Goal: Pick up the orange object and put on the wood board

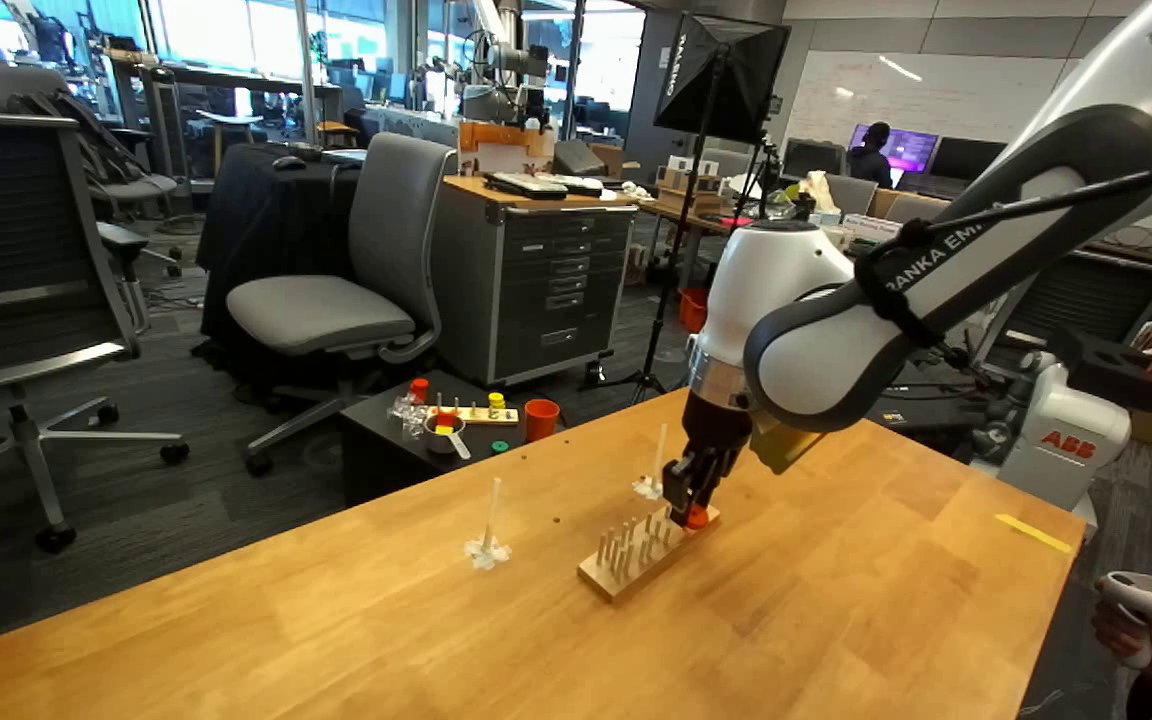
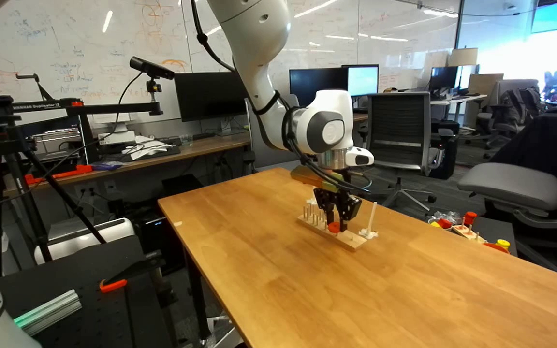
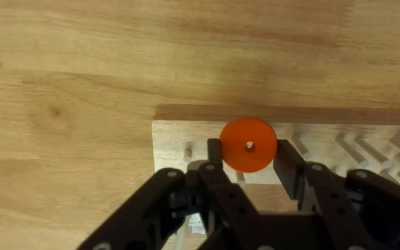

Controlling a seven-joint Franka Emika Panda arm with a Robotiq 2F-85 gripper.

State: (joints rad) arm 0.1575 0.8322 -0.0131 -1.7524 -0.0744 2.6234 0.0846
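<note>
The orange object is a round disc (image 3: 247,130) with a small central hole. My gripper (image 3: 248,147) has one finger against each side of it. The disc also shows low at the fingertips in both exterior views (image 1: 698,518) (image 2: 332,227). It is over the wood board (image 3: 172,133), between a short peg near the board's end and the taller pegs. A pale spot shows in the disc's hole; I cannot tell whether a peg is in it, or whether the disc touches the board. The board (image 1: 626,580) lies flat on the table and bears several upright pegs.
A thin upright stick (image 1: 492,515) is taped to the table, and another stick (image 2: 371,220) stands close beside the board. A yellow tape strip (image 1: 1033,533) lies near the table edge. A low black side table (image 1: 376,440) holds an orange cup (image 1: 541,420) and small coloured parts.
</note>
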